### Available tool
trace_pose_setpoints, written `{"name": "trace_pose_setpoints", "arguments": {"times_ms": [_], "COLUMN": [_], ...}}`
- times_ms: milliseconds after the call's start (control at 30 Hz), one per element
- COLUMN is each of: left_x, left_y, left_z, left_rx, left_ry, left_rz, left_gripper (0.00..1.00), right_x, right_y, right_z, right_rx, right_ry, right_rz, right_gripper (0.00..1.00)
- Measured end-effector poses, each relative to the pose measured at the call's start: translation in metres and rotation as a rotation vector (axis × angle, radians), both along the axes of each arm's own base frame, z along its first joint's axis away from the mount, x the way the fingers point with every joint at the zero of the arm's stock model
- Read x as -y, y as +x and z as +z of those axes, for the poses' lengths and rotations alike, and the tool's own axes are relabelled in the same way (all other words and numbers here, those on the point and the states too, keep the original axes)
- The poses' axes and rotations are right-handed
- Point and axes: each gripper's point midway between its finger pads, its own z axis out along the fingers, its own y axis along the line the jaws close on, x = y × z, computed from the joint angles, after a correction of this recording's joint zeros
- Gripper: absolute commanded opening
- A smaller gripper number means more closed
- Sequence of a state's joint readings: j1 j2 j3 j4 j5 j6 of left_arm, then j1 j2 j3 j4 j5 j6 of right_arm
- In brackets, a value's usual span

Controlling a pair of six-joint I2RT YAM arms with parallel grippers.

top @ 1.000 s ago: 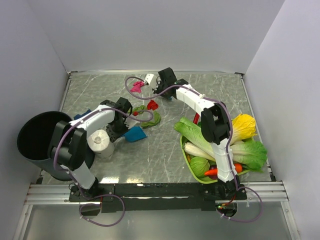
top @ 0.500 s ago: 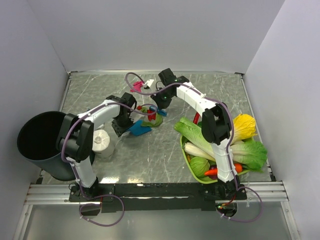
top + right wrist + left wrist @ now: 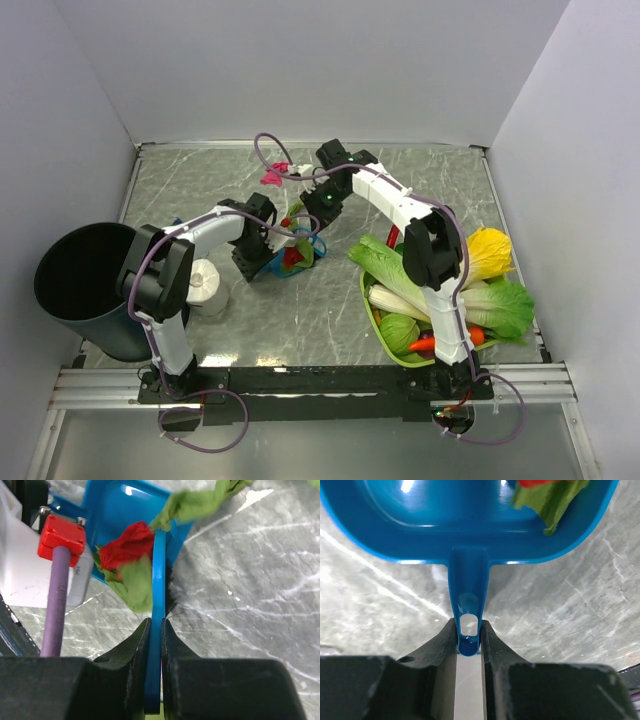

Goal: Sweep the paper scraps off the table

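Scraps (image 3: 127,547): red and green wads in dustpan (image 3: 445,520), middle of table (image 3: 300,320); magenta scrap (image 3: 272,177) at far side.
Left gripper (image 3: 468,639): clamped on dustpan handle.
Right gripper (image 3: 154,630): clamped on brush (image 3: 159,580).

There is one worktop (image 3: 330,310), one black bin (image 3: 75,275), one white tissue roll (image 3: 200,282), one blue dustpan (image 3: 470,520) and one blue brush (image 3: 157,605). The paper scraps (image 3: 295,258) count one magenta wad (image 3: 272,177), one red wad (image 3: 127,545) and green paper (image 3: 200,502) in two patches, whether one wad or two is unclear. One green basket (image 3: 366,300) holds one yellow cabbage (image 3: 487,250), two long leafy cabbages (image 3: 385,262) and one round green head (image 3: 398,331).
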State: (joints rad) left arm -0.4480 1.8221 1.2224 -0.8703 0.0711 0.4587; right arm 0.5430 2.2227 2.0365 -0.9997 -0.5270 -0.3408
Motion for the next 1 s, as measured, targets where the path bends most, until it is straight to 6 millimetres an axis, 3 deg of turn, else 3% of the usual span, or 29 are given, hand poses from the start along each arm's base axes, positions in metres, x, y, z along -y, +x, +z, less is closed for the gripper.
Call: {"name": "trace_pose_setpoints", "arguments": {"times_ms": [267, 467, 600, 700, 867, 1000], "left_x": [0.006, 0.004, 0.001, -0.001, -0.002, -0.003], "left_y": [-0.004, -0.012, -0.018, -0.021, -0.023, -0.021], "left_z": [-0.003, -0.002, -0.004, -0.008, -0.011, -0.011], "left_rx": [-0.001, 0.001, -0.004, 0.002, 0.023, 0.035], "left_ry": [-0.042, -0.053, -0.051, -0.053, -0.060, -0.060], "left_rz": [-0.003, -0.007, -0.015, -0.023, -0.033, -0.032], "left_gripper": [0.29, 0.41, 0.45, 0.48, 0.39, 0.26], "right_x": [0.026, 0.059, 0.077, 0.078, 0.069, 0.063], "right_y": [0.018, 0.035, 0.031, 0.021, 0.002, -0.017], "right_z": [0.009, 0.017, 0.025, 0.030, 0.033, 0.021], "right_rx": [0.055, 0.101, 0.132, 0.133, 0.114, 0.074], "right_ry": [-0.054, -0.114, -0.177, -0.189, -0.182, -0.199], "right_rz": [-0.086, -0.195, -0.268, -0.280, -0.256, -0.221], "right_gripper": [0.00, 0.00, 0.00, 0.00, 0.00, 0.00]}}
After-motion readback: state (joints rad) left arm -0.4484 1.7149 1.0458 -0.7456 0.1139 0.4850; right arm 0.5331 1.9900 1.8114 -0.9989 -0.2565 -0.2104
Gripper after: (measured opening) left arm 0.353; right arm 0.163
